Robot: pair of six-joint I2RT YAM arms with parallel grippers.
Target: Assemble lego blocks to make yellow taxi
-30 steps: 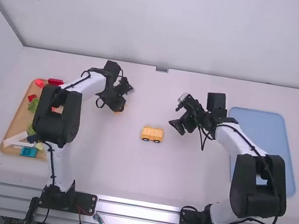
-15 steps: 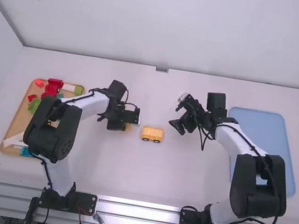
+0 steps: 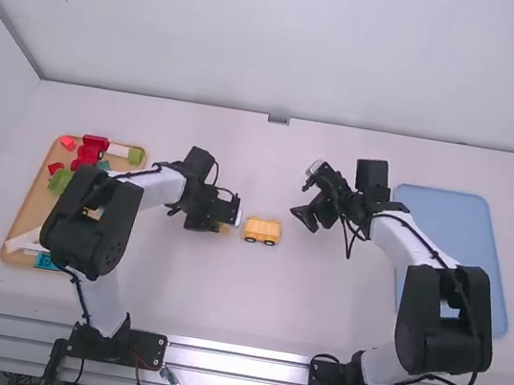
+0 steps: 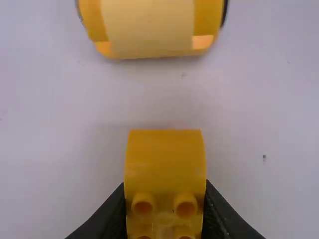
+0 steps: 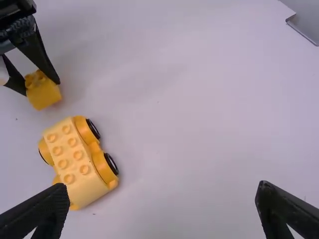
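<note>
My left gripper point(image 3: 223, 222) is low over the table, just left of the yellow wheeled car base point(image 3: 262, 231). In the left wrist view my left gripper point(image 4: 165, 209) is shut on a small studded yellow block point(image 4: 165, 164), with a gap between that block and the car base point(image 4: 149, 25). The right wrist view has the held yellow block point(image 5: 44, 93) near the end of the studded car base point(image 5: 75, 159). To the right of the base, my right gripper point(image 3: 305, 202) hangs over the table; its fingers stand wide open around nothing point(image 5: 162, 204).
On the left, a wooden tray point(image 3: 30, 207) holds red, green, white and blue pieces, partly under the left arm. A blue tray point(image 3: 449, 204) lies at the right, beside and behind the right arm.
My left gripper has come nearer the camera and to the right with the yellow block, up beside the car base. The right arm and the car base have stayed still.
</note>
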